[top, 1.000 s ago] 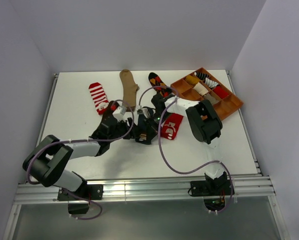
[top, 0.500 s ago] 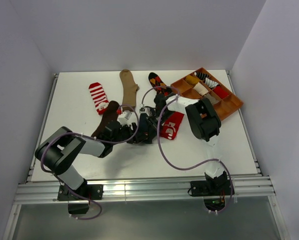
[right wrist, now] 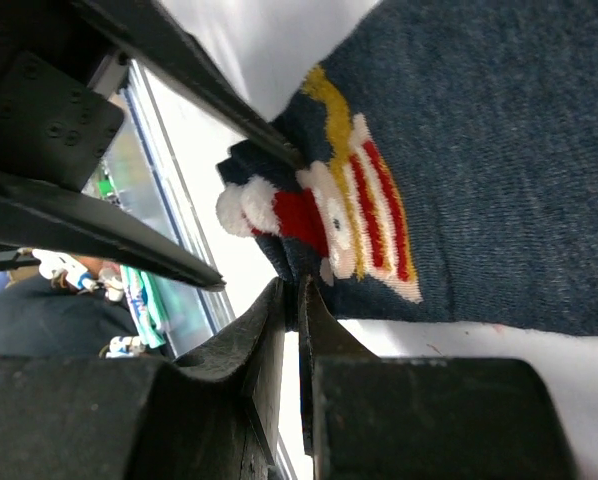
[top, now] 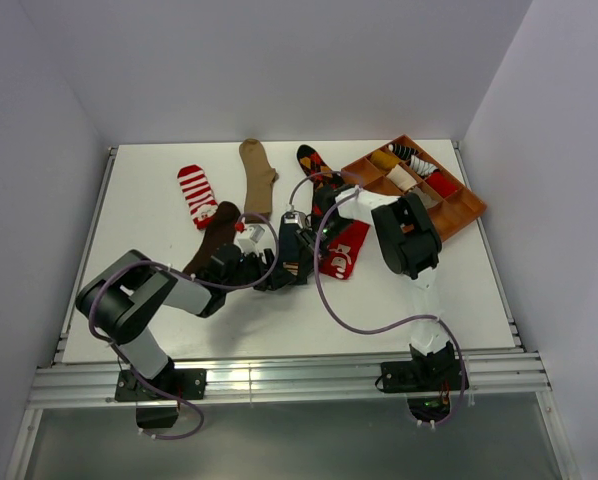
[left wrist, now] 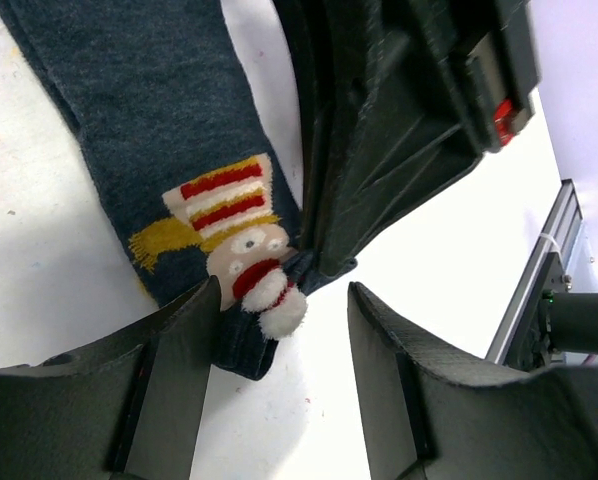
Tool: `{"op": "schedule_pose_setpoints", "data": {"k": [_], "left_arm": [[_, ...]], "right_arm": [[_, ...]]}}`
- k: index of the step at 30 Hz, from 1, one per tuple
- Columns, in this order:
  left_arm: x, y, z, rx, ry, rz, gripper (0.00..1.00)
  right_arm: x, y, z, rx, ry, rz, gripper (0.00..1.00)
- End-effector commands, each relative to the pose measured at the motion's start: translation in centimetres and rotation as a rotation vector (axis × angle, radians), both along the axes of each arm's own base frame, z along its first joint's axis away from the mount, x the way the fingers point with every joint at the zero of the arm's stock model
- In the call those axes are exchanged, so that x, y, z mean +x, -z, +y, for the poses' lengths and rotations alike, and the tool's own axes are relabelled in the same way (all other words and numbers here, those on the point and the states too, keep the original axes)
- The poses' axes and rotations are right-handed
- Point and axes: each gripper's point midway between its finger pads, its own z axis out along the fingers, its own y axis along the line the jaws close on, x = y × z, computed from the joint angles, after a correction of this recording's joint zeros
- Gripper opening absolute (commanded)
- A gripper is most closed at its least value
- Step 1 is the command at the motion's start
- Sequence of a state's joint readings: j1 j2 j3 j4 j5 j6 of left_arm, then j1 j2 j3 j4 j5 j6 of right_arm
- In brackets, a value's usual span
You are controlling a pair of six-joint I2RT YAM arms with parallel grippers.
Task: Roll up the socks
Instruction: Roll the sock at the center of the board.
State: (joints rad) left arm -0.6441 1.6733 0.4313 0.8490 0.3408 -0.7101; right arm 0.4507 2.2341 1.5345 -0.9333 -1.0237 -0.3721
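1. Navy sock [left wrist: 159, 110]: flat on the white table [top: 159, 300], mid-table between the arms, picture side up, near end folded.
2. Left gripper [left wrist: 279, 310]: I log it open, its fingers straddling that folded end.
3. Right gripper [right wrist: 299, 295]: I log it closed, tips pinching the sock's folded edge.
4. Far side of the table, left to right: red-white striped sock [top: 196, 190], dark brown sock [top: 214, 235], tan sock [top: 258, 175], black argyle sock [top: 317, 165], red sock [top: 342, 250].
5. Wooden tray [top: 459, 205]: far right corner, rolled socks inside.
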Motion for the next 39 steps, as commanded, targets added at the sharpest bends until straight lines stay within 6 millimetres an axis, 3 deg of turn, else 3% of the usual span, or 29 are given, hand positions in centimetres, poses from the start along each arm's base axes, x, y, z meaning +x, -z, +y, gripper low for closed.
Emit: {"op": "schedule_pose_setpoints", "data": {"k": [1, 6, 14, 27, 33, 39], "left_arm": [[0.1, 0.2, -0.1, 0.014, 0.006, -0.037, 0.6], [0.6, 1.2, 0.1, 0.088, -0.022, -0.054, 0.62], [1.3, 0.7, 0.0, 0.123, -0.038, -0.076, 0.6], [0.4, 1.6, -0.5, 0.12, 0.01, -0.033, 0.55], [0.6, 1.1, -1.1, 0.109, 0.018, -0.003, 0.47], [0.0, 1.8, -1.1, 0.123, 0.019, 0.071, 0.29]], "right_arm": [[0.6, -0.9, 0.3, 0.04, 0.006, 0.023, 0.1], [0.3, -1.3, 0.2, 0.054, -0.01, 0.054, 0.1], [0.1, -1.1, -0.1, 0.05, -0.007, 0.065, 0.09], [1.3, -0.6, -0.9, 0.04, 0.056, 0.104, 0.08], [1.5, -0.2, -1.0, 0.017, 0.068, 0.091, 0.08], [2.1, -0.1, -1.0, 0.003, 0.082, 0.058, 0.08]]}}
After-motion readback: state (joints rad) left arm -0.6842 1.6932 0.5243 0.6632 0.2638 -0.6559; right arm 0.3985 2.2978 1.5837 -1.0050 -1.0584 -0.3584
